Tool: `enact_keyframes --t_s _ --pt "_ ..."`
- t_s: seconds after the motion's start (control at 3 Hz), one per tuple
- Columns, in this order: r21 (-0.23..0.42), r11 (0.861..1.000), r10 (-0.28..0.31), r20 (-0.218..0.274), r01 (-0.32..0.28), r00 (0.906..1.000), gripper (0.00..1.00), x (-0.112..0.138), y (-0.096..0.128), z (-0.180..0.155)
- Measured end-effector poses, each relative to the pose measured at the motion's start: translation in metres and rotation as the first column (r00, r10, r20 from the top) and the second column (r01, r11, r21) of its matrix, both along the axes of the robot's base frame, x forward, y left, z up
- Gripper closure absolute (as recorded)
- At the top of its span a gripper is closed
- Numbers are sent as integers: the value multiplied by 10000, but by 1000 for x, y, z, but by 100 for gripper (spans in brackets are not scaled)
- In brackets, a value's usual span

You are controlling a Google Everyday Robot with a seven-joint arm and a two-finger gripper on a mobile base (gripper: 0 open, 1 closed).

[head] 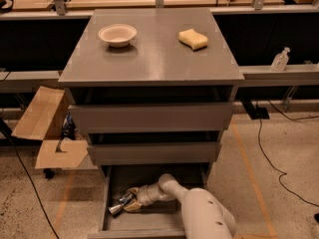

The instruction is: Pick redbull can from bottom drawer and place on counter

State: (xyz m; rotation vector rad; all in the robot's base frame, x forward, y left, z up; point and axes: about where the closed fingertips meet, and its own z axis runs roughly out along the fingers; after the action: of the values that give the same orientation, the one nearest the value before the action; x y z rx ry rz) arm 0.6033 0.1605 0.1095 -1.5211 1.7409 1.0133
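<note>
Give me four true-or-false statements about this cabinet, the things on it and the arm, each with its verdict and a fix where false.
1. The bowl sits on the counter. True.
2. The sponge lies in the bottom drawer. False: it lies on the counter, apart from the bowl.
3. The gripper is down inside the open bottom drawer, right at the redbull can. True.
4. The redbull can stands upright on the counter. False: it lies on its side on the bottom drawer's floor, not yet lifted out.
</note>
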Motion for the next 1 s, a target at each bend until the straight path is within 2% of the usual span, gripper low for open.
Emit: enact_keyframes --t_s 1.0 --pt "-2 10000 0 -1 0 10000 12 0 0 0"
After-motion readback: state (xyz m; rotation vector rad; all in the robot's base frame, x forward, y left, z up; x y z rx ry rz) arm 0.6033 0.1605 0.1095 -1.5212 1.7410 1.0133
